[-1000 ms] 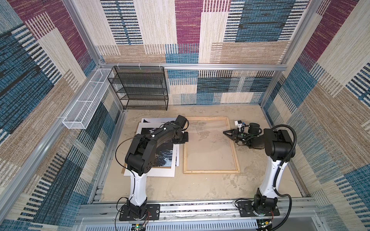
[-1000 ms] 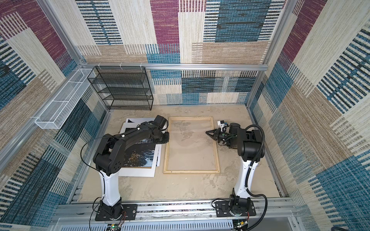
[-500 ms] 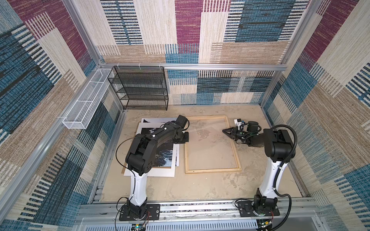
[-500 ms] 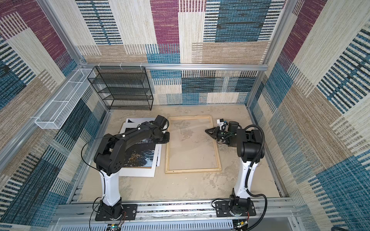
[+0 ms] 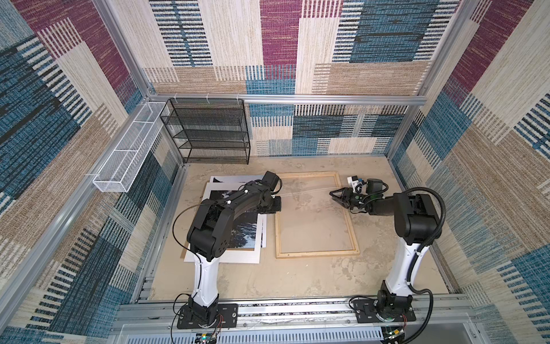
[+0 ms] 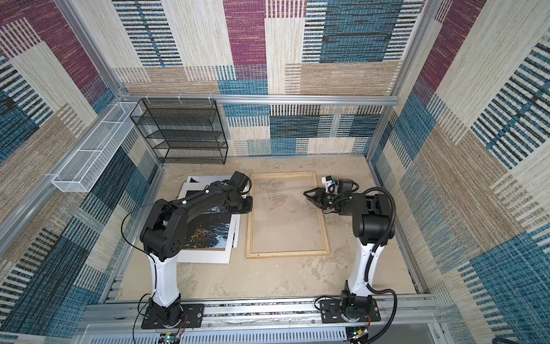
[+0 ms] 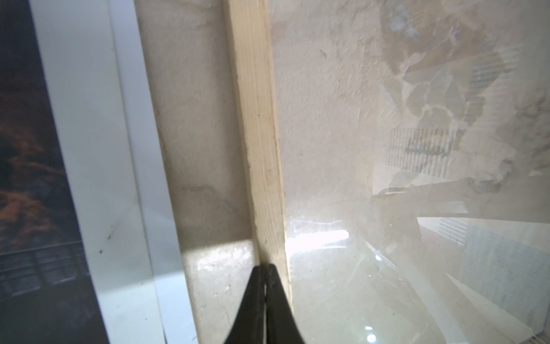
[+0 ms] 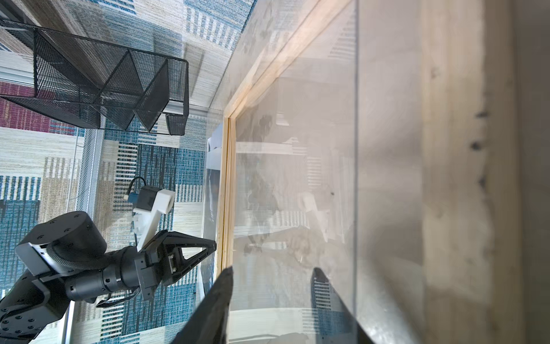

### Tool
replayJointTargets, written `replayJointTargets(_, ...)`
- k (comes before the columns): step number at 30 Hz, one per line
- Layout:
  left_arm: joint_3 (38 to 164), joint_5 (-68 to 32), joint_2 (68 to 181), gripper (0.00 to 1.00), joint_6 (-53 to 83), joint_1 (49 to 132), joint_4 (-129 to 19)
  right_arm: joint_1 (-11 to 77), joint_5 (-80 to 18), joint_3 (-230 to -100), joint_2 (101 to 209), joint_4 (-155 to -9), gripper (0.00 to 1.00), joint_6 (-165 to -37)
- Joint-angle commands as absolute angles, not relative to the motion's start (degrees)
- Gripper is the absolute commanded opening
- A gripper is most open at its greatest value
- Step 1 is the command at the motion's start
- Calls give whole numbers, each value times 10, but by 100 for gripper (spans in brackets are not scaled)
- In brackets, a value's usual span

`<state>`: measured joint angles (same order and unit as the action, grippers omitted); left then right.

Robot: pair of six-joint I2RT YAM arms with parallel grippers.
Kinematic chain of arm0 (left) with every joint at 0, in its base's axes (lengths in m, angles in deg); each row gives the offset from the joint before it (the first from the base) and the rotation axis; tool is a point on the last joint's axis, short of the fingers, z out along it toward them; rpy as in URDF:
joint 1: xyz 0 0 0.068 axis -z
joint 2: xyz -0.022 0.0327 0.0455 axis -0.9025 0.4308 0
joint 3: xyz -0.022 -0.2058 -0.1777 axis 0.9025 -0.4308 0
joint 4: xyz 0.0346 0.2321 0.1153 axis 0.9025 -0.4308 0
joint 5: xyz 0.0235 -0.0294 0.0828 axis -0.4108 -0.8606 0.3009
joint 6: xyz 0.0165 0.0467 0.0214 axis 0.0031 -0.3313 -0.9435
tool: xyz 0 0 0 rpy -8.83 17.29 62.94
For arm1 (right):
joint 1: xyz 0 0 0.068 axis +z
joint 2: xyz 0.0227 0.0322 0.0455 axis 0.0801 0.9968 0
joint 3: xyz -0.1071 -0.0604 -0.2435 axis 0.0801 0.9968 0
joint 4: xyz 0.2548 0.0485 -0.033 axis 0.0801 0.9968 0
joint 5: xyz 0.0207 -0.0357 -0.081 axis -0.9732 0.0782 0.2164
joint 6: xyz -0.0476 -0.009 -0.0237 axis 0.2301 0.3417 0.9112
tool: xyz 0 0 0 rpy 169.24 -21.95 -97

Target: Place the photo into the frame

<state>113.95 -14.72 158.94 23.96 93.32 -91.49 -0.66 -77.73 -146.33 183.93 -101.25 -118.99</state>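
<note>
The pale wood frame (image 5: 317,253) (image 6: 287,254) lies flat mid-table. Above its far half hangs a clear pane (image 5: 306,193) (image 8: 297,178). My left gripper (image 5: 279,205) (image 6: 251,205) (image 7: 264,266) is shut at the frame's left rail (image 7: 259,119). My right gripper (image 5: 333,194) (image 6: 306,194) (image 8: 271,272) is open, and the pane's right edge stands between its fingers. The photo (image 5: 244,235) (image 6: 208,232) (image 7: 23,149) lies left of the frame beneath a white mat (image 5: 226,256), largely hidden by my left arm.
A black wire shelf (image 5: 208,131) stands against the back wall at the left. A white wire basket (image 5: 128,152) hangs on the left wall. A brown board's corner (image 5: 185,251) shows beneath the mat. Patterned walls close in three sides.
My right gripper's jaws have opened off the clear pane's edge. The left gripper stays shut in place.
</note>
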Motion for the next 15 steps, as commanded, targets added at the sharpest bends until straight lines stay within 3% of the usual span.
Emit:
replayJointTargets(1,1137,-156,1594,8,231,935,-924,-7,-763,-1468,1828,-993,51,-1164)
replayJointTargets(11,1134,-153,1591,10,231,935,-924,1,-726,-1479,1808,-943,61,-1127)
replayJointTargets(15,1133,-151,1589,17,231,935,-923,6,-713,-1488,1802,-923,62,-1114)
